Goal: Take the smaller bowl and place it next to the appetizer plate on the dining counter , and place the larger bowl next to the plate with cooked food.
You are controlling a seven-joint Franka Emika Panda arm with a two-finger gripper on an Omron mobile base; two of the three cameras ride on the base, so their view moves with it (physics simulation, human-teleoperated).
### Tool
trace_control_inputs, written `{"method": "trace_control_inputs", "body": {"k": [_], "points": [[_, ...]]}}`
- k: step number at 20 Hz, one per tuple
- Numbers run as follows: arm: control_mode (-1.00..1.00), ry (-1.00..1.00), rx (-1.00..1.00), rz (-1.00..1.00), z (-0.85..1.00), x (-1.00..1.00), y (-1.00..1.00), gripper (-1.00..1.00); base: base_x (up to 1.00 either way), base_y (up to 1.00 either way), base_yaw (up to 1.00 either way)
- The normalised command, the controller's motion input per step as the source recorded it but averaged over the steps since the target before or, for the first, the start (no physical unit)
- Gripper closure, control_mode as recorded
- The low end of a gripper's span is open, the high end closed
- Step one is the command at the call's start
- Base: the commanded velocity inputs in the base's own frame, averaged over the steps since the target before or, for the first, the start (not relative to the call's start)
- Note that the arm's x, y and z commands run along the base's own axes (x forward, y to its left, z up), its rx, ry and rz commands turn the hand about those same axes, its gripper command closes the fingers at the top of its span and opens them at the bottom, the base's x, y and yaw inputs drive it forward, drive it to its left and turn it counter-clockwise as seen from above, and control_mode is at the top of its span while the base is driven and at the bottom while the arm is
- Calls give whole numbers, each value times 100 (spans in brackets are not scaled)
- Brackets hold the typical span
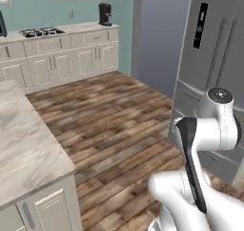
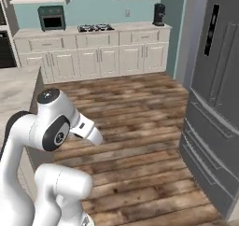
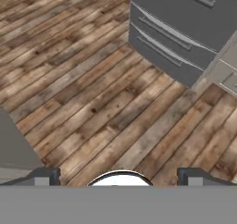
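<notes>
Partly cropped end effector (image 3: pixel 119 176) tips spread, refrigerator (image 3: pixel 185 28) cut off above

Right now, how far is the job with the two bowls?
Nothing looks done yet. The gripper is open and empty, looking down at the wood floor beside the grey refrigerator. The beige counter at the left shows no bowl or plate on the part in view. Both bowls remain to be fetched and placed.

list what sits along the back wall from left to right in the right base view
dark wall oven → green toaster oven → stovetop → black coffee maker
</notes>
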Motion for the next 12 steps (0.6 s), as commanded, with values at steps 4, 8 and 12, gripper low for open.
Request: {"method": "trace_control_inputs", "body": {"k": [4, 8, 12], "points": [[100, 0, 0, 0, 0, 0, 0, -100, 100, -21, 61], [100, 0, 0, 0, 0, 0, 0, -100, 100, -34, 57], [100, 0, 0, 0, 0, 0, 0, -100, 100, -46, 53]]}}
